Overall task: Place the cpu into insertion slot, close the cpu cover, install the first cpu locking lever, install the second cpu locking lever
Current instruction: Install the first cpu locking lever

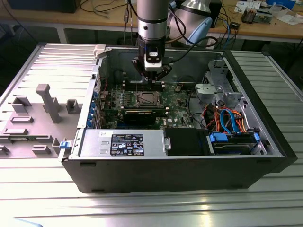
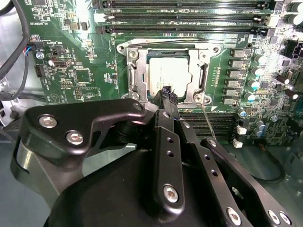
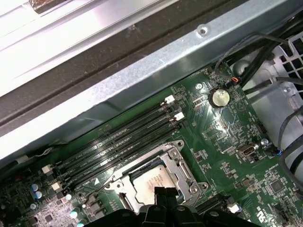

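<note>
Hanging over the open computer case (image 1: 189, 165) on the bench (image 1: 265, 198), the gripper (image 1: 154, 80) points down at the green motherboard (image 1: 180, 111). In the exterior view the cpu (image 1: 147, 99) lies at 6 o'clock from the tips, just beside them.

Second wrist view: jaws together, nothing between them, tips at the edge of the cpu cover (image 2: 134, 71), hovering above it. The cover lies flat over the cpu (image 2: 169, 73), which is seated in the insertion slot (image 2: 202, 79). A thin wire locking lever (image 2: 207, 120) angles away from the socket and looks unlatched.

First wrist view: jaws together above the cover rim, cpu (image 3: 150, 182) seated. A wire lever runs near the memory slots (image 3: 128, 142); whether it is the same one cannot be told.

Judgement: the cpu is light, stiff, smooth-topped and fragile underneath. It is an edges-only grip, and it is now caged by the cover. The lever is springy thin wire, likely to slip, best taken near its free end.
</note>
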